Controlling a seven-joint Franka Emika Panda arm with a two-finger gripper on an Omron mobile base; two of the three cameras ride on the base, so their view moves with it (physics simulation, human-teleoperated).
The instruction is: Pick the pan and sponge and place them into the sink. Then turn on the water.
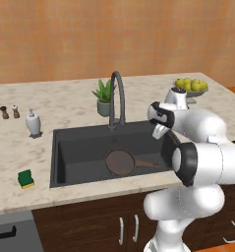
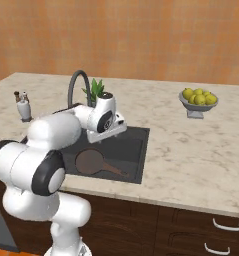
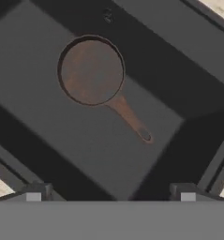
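**Inspector:** Report, left to right.

**Assistant:** Green-and-yellow rectangular sponge lies on the marble tabletop, at nine o'clock of the dark grey rectangular sink. Shallow round dark brown frying pan rests on the basin floor, handle toward three o'clock. Fingers hang spread wide, empty, above the sink's right side.

**Inspector:** Step in hand?

**Assistant:** Pan placed, I judge; sponge next, a long reach across the basin.

**Inspector:** Obstructions?

**Assistant:** Dark grey gooseneck faucet at twelve o'clock, no water running; white soap dispenser beyond the sponge.
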